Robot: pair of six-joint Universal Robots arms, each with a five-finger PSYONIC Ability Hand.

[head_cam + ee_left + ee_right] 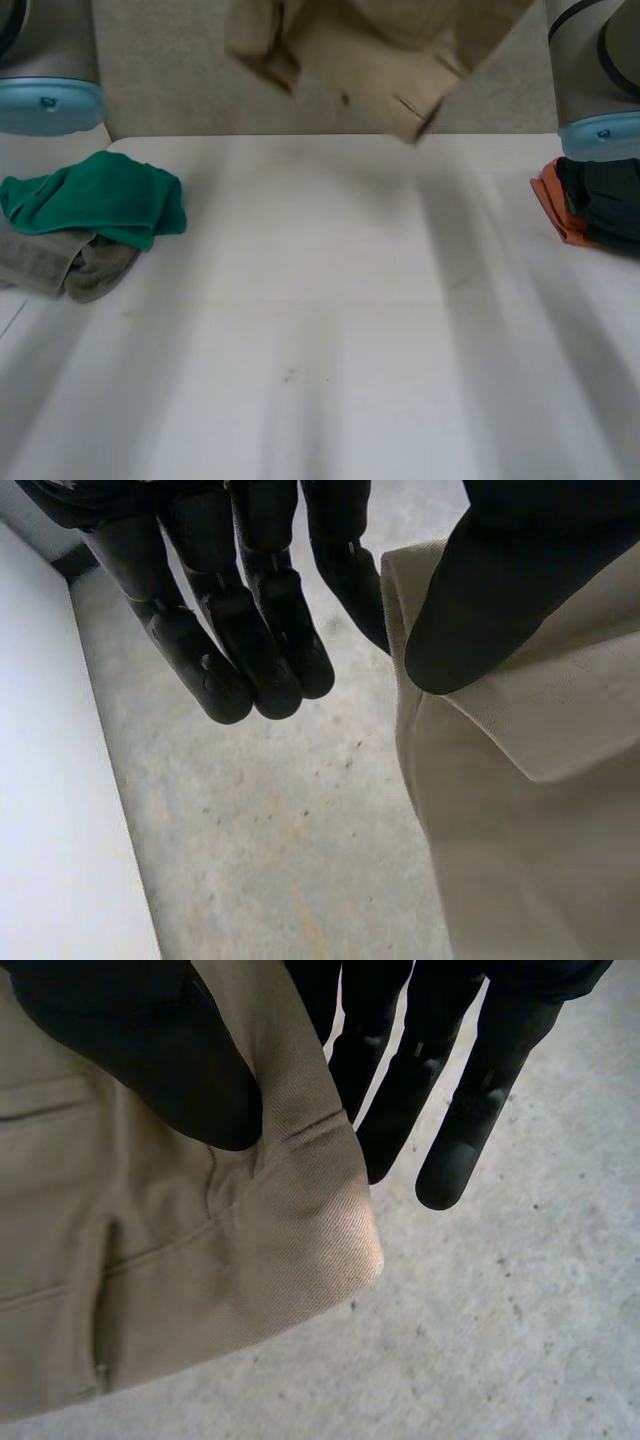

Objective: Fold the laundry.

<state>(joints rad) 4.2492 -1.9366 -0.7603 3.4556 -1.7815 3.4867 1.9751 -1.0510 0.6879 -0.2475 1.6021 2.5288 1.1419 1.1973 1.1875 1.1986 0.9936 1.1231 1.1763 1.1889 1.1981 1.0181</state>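
Observation:
A beige garment (380,55) hangs in the air above the white table (320,320), its lower hem dangling. In the left wrist view my left hand (250,630) pinches an edge of the beige cloth (520,780) between the thumb and a finger, the other fingers hanging straight. My right hand (180,1060) pinches a corner of the beige cloth (200,1260) by its waistband seam, thumb pressed on the fabric, remaining fingers straight. Both hands hold the garment above the table.
A green cloth (100,200) lies on a grey-brown cloth (60,265) at the table's left side. A dark garment (605,210) over an orange one (555,205) sits at the right edge. My arms' grey joints stand at both upper corners.

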